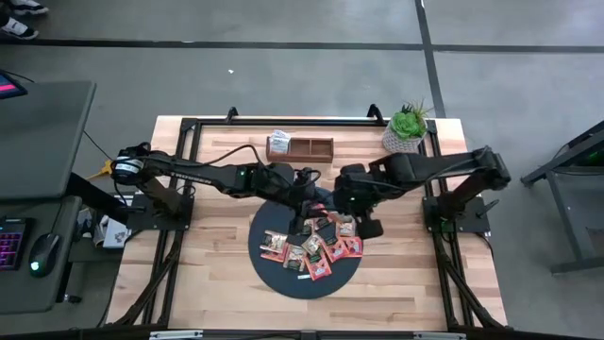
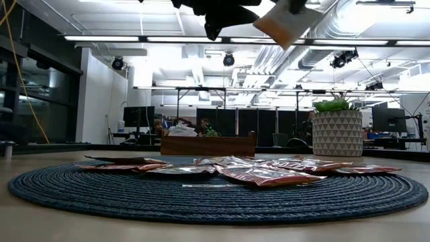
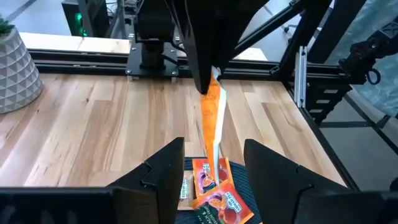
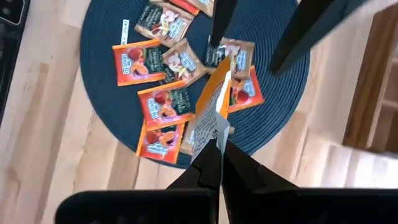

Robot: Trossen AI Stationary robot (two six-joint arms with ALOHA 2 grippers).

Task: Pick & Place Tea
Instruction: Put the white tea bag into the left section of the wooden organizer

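Several small tea sachets (image 1: 311, 247), orange, red and brown, lie flat on the dark round mat (image 1: 274, 274); they also show in the low view (image 2: 255, 173). My right gripper (image 4: 219, 146) is shut on an orange-and-white sachet (image 3: 213, 118) high above the mat, which also shows in the low view (image 2: 285, 23). My left gripper (image 3: 212, 152) is open and empty above the mat's far part (image 1: 311, 196). It faces the hanging sachet, and its fingers (image 4: 221, 22) stand apart from it. My right gripper pinches the orange-and-white sachet by its upper edge (image 3: 210, 84) between its two fingers. The fingers come from above, pointing down. The sachet hangs below them, a little tilted and lifted well clear of the mat and the other sachets.
A wooden box (image 1: 300, 147) with a white sachet at its left end (image 1: 278, 139) stands at the table's far side. A potted plant (image 1: 406, 127) stands at the far right. Black frame rails (image 1: 189, 170) run along the table's sides. Bare wood lies near the mat's front.
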